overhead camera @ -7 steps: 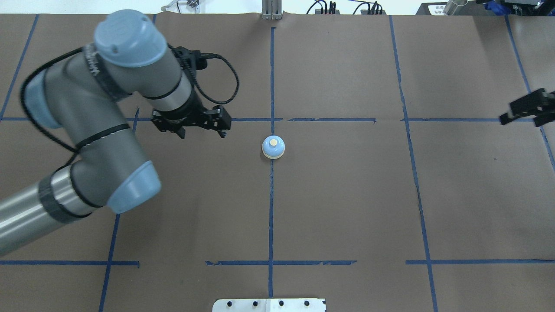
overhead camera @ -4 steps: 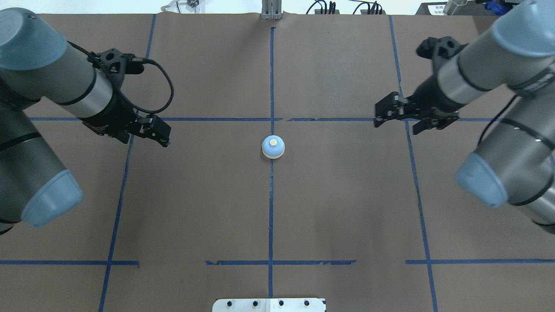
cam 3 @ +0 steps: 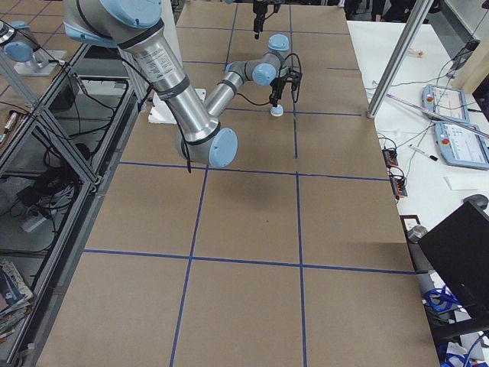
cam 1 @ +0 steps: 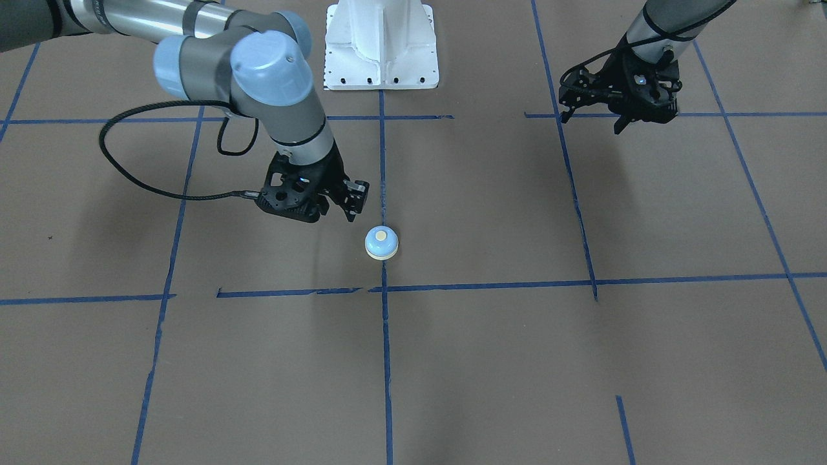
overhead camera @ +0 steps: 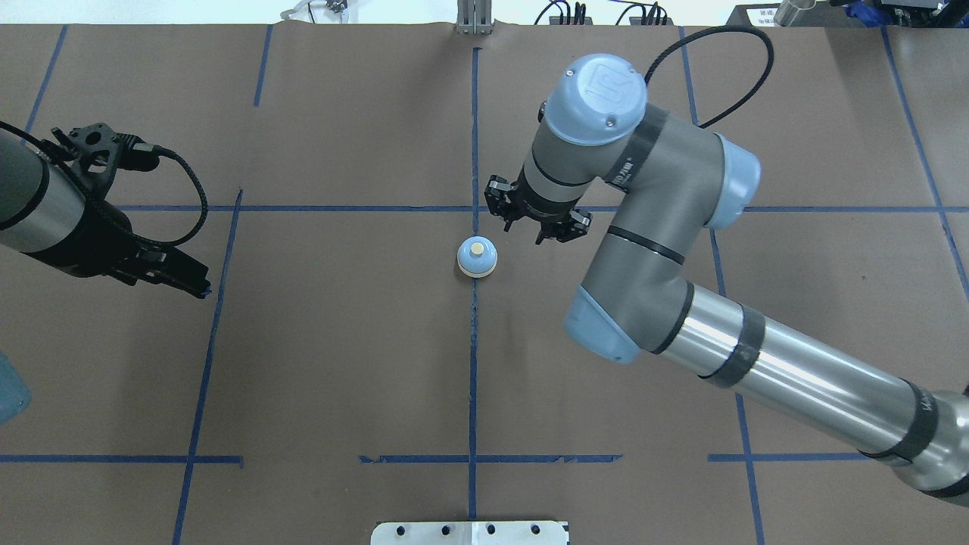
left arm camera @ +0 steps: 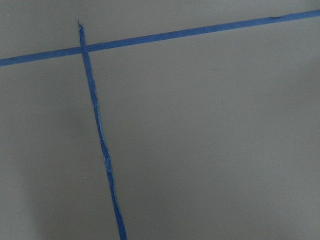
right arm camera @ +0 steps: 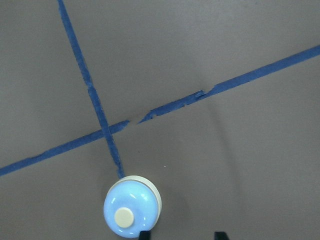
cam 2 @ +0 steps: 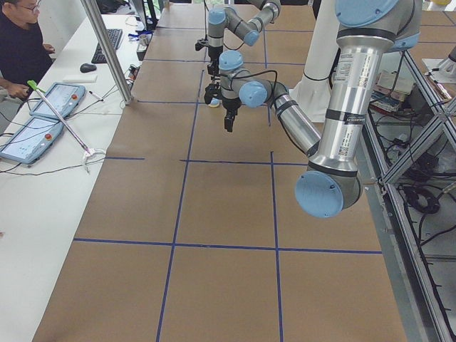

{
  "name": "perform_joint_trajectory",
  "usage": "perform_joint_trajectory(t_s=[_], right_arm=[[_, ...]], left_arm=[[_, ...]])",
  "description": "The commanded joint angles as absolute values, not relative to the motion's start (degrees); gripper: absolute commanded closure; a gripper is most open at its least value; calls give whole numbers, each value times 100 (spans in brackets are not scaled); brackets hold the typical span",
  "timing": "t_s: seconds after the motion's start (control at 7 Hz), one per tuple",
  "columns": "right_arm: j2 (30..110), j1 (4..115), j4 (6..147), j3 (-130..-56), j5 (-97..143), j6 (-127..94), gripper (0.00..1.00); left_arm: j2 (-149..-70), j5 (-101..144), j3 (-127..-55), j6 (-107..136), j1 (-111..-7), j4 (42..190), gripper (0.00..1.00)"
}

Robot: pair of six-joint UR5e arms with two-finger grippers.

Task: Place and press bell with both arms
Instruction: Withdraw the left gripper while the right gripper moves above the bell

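small blue bell (overhead camera: 477,257) upright on centre tape line (overhead camera: 473,363). right gripper (overhead camera: 524,232) just beside it, fingers apart, empty. left gripper (cam 1: 591,123) well away, spread, empty. expect bell light, rigid, slick-domed: you grip low at base, press button straight down.

The wrist view's bottom edge cuts off the right tool (right arm camera: 182,235), seemingly leaving only fingertips (right arm camera: 145,234).

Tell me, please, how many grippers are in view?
2. The right gripper hangs close beside the bell; the left gripper is far from it, out on the left. None seems hidden.
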State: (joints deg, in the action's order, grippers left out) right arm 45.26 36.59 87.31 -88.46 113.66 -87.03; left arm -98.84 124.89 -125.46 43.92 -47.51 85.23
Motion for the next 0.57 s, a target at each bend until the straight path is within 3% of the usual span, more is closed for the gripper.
perform_joint_trajectory(t_s=[0.0, 0.43], right_arm=[[3974, 3534, 8501, -7870, 11329, -8946, 100], [3850, 3411, 7963, -7427, 11268, -9229, 100]], left_arm=[[-9809, 12481, -12647, 4368, -4755, 8517, 0], [-9800, 12472, -12656, 4368, -4755, 8517, 0]])
